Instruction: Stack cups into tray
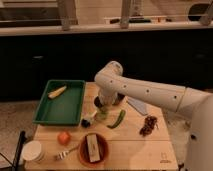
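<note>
The green tray (70, 111) sits at the table's left and holds a yellow item (57, 92). My white arm reaches in from the right, bends at its elbow and points down at the table's middle. My gripper (103, 107) hangs just right of the tray, directly over a pale green cup (102, 116) that stands on the table. A dark finger of the gripper is on its left. A small dark item (88, 120) lies by the tray's near right corner.
A green pepper (118, 119) lies right of the pale cup. A dark red cluster (148, 125) and a grey flat item (136, 105) lie further right. In front are a red-brown bowl (93, 149), an orange (63, 137) and a white tub (32, 150).
</note>
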`<state>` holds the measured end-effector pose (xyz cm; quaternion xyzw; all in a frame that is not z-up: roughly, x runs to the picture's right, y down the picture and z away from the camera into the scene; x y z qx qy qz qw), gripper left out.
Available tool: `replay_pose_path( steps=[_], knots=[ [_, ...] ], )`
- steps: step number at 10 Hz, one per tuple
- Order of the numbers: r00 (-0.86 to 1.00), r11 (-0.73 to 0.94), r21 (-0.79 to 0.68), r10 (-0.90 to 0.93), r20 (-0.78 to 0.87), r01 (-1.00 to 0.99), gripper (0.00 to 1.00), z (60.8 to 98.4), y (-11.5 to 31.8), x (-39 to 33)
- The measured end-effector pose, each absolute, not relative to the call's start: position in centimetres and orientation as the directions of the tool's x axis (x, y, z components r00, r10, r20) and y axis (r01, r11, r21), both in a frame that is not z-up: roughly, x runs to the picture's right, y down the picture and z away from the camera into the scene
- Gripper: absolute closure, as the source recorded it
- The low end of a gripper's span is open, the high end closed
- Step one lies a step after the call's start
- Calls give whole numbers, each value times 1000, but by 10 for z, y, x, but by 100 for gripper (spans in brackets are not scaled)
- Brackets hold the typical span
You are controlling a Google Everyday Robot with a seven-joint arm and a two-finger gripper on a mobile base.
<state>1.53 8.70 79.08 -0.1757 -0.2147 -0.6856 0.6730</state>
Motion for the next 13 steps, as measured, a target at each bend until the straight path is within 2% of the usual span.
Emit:
replay_pose_path(
  steps=[13],
  knots=[
    [-86, -45, 94, -863, 498, 995, 20, 773, 87, -3]
  ],
)
